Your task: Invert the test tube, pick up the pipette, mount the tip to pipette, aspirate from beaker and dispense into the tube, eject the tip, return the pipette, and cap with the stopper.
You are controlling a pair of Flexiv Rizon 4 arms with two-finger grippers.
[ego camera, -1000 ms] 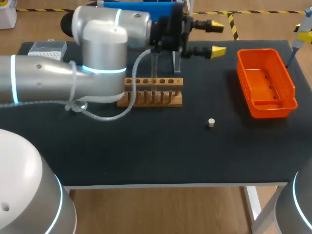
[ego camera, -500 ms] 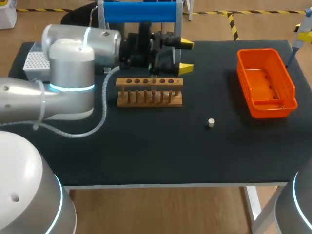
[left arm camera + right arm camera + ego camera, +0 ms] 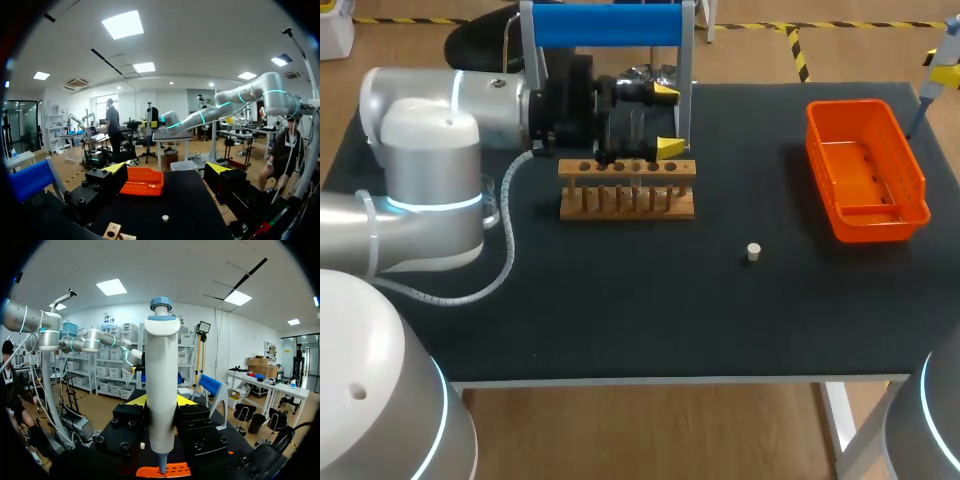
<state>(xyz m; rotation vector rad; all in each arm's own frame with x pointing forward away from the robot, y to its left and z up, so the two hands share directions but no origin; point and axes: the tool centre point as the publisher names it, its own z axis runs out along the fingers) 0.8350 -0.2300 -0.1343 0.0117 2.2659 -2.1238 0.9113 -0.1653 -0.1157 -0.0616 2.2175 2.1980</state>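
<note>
Left gripper point(image 3: 668, 120) stands wide open at the upper middle of the head view. It is turned sideways, with its two yellow tips just behind the wooden rack point(image 3: 627, 190) and below the blue bar of the stand point(image 3: 605, 24). Nothing sits between its fingers. The left wrist view shows the same wide gap, with one end of the rack under it and the stopper point(image 3: 165, 218) and orange bin point(image 3: 142, 181) ahead on the black table point(image 3: 190, 200). I cannot tell whether a tube stands in the rack.

In the head view the stopper lies alone, to the lower right of the rack and well apart from it, and the bin sits at the right of the frame.

Right gripper point(image 3: 160, 401) is closed on the white pipette point(image 3: 161, 365), which stands upright between its fingers with its narrow end pointing down at the bin.
</note>
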